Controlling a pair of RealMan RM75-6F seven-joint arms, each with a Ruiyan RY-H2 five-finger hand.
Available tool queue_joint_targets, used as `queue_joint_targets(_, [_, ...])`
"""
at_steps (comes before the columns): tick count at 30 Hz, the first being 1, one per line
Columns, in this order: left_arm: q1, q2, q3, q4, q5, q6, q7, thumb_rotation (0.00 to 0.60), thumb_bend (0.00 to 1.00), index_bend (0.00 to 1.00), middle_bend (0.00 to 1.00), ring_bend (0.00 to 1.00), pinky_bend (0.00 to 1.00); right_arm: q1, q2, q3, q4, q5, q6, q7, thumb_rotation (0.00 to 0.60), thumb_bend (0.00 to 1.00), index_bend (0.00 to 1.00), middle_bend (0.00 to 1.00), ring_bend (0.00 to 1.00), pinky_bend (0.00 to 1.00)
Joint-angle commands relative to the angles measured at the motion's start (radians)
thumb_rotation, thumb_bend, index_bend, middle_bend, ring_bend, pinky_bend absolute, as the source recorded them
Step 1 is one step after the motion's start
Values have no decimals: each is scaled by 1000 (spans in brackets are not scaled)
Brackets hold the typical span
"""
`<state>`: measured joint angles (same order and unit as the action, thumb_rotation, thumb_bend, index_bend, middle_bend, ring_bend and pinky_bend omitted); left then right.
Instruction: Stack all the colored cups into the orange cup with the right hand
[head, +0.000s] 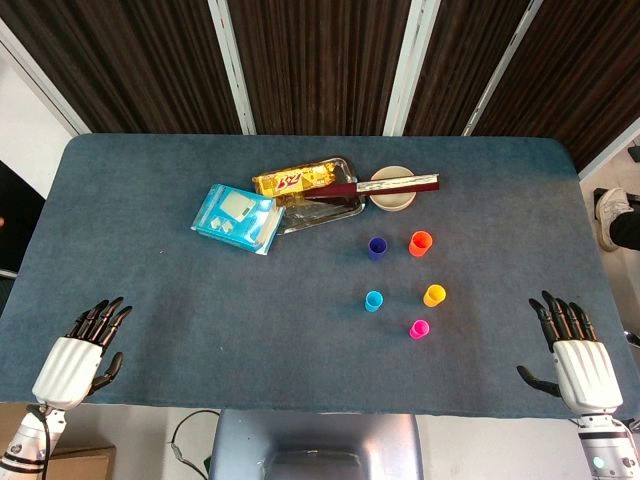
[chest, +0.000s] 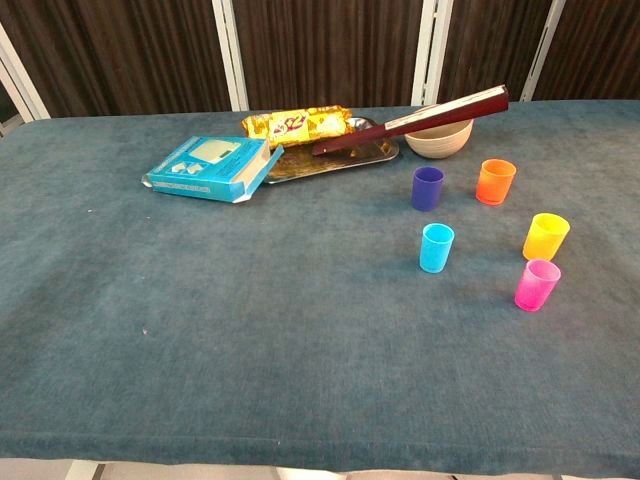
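Observation:
Five small cups stand upright and apart on the blue table, right of centre. The orange cup (head: 421, 243) (chest: 495, 181) is the far right one, with a purple cup (head: 377, 248) (chest: 427, 188) to its left. Nearer me stand a light blue cup (head: 374, 301) (chest: 436, 247), a yellow cup (head: 434, 295) (chest: 545, 236) and a pink cup (head: 419, 329) (chest: 537, 284). My right hand (head: 575, 352) hovers open at the near right edge, well short of the cups. At the near left edge hovers my left hand (head: 82, 352), open and empty. The chest view shows neither hand.
A metal tray (head: 330, 205) (chest: 340, 160) at the back carries a yellow snack packet (head: 298, 180) (chest: 295, 125). A blue box (head: 236, 217) (chest: 210, 168) leans on its left side. A beige bowl (head: 392, 191) (chest: 440, 140) with a dark folded fan (head: 385, 186) (chest: 420, 117) across it sits behind the cups.

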<state>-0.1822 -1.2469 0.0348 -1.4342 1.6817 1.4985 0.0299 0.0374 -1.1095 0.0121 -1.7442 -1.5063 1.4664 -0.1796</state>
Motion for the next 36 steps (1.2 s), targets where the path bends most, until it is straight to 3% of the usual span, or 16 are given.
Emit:
queue_joint_targets(1, [2, 1, 0, 1, 3, 6, -4, 600, 481, 0, 12, 42, 175, 3, -5, 5, 2, 7, -5, -7, 600, 295, 0, 0, 0, 0])
queue_joint_targets(12, [1, 3, -2, 2, 3, 8, -20, 600, 479, 0, 11, 41, 175, 94, -67, 87, 70, 44, -77, 17, 600, 295, 0, 0, 0, 0])
queue_joint_targets(13, [-1, 4, -1, 3, 3, 4, -23, 600, 479, 0, 11, 42, 175, 139, -77, 120, 80, 66, -125, 18, 600, 295, 0, 0, 0, 0])
queue_joint_targets(15, [-2, 5, -2, 5, -1, 0, -25, 600, 479, 0, 11, 41, 175, 330, -120, 237, 117, 173, -346, -30, 600, 295, 12, 0, 0, 0])
queue_joint_targets(22, [-8, 3, -4, 9, -13, -20, -27, 600, 479, 0, 12, 42, 176, 607, -288, 347, 274, 406, -541, -313, 600, 295, 111, 0, 0, 0])
queue_joint_targets(26, [-10, 6, -6, 9, -17, -24, -33, 600, 479, 0, 11, 42, 175, 704, -367, 361, 370, 545, -606, -398, 600, 295, 132, 0, 0, 0])
queue_joint_targets(29, [-7, 10, -7, 7, -21, -17, -38, 600, 479, 0, 11, 42, 175, 761, -414, 341, 453, 631, -664, -440, 600, 295, 166, 0, 0, 0])
queue_joint_targets(36, [-6, 13, -8, 5, -27, -22, -39, 600, 477, 0, 11, 42, 175, 834, -504, 284, 628, 696, -746, -452, 600, 315, 271, 0, 0, 0])
